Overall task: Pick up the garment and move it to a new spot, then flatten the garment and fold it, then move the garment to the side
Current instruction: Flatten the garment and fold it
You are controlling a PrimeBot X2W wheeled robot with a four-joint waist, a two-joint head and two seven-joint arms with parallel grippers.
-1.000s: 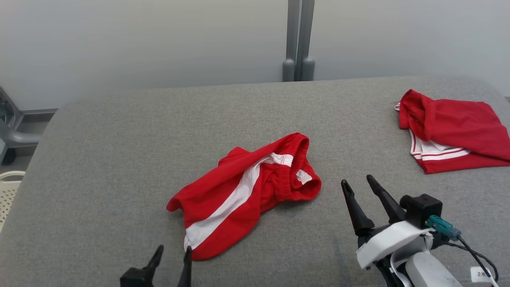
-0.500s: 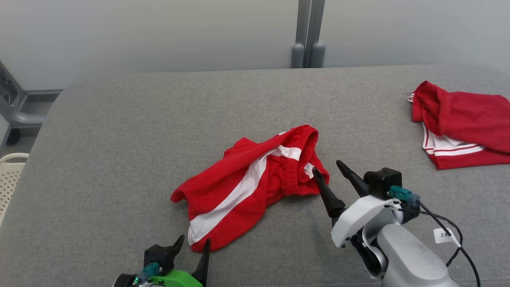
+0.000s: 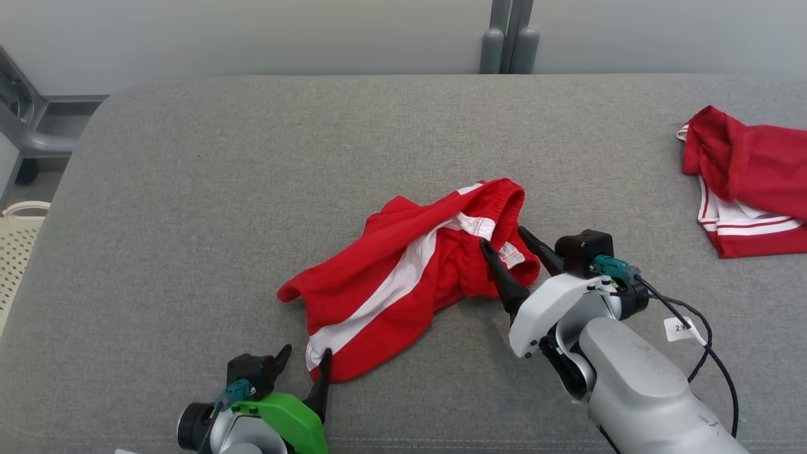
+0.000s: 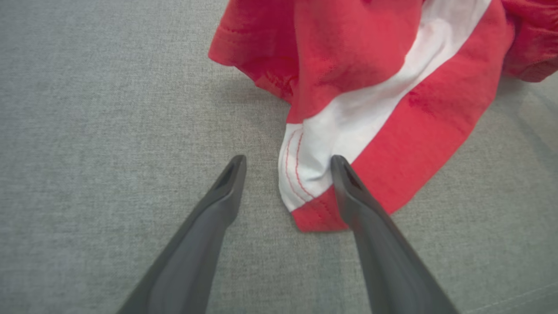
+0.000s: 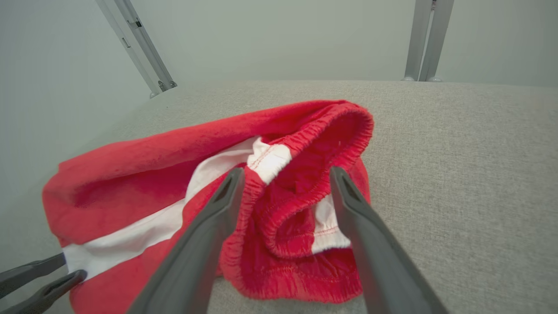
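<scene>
Lying crumpled at the centre of the head view, the shorts (image 3: 359, 277) are red with a white side stripe. They rest on the grey table (image 3: 189, 221), waistband toward the upper right and one leg hem toward the lower left. The left gripper (image 3: 307, 352) sits at the bottom of the frame, just left of centre, with its jaws spread wide at that leg hem. In the left wrist view the hem corner lies between the two fingers, and the finger on the right of that view (image 4: 351, 196) overlaps the white and red edge, while the other is over bare grey cloth. Whether either finger presses on the fabric cannot be told, and nothing is gripped. The right gripper (image 3: 503, 237) reaches in from the lower right, jaws equally wide, its tips at the gathered waistband. In the right wrist view the folded elastic and a white patch lie between the fingers, with the cloth unpinched. A second red garment (image 3: 750, 170) with white trim lies at the right edge of the frame, well apart from the shorts. A cream basket (image 3: 19, 239) shows at the left edge.
</scene>
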